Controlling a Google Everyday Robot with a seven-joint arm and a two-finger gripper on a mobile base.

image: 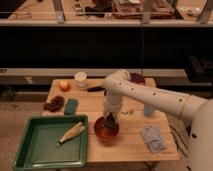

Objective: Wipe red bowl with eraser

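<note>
The red bowl (105, 132) stands on the wooden table (125, 145), just right of the green tray. My gripper (110, 120) points straight down from the white arm (150, 97) and reaches into the bowl at its upper right side. It is shut on the small dark eraser (109, 121), which rests against the inside of the bowl. The far part of the bowl's inside is hidden behind the gripper.
A green tray (30, 150) with a pale husk-like thing (71, 132) is at the front left. A teal block (71, 106), dark cluster (54, 103), orange (64, 85), white cup (80, 80), maroon bowl (138, 78), pale cup (149, 109) and grey cloth (152, 138) lie around.
</note>
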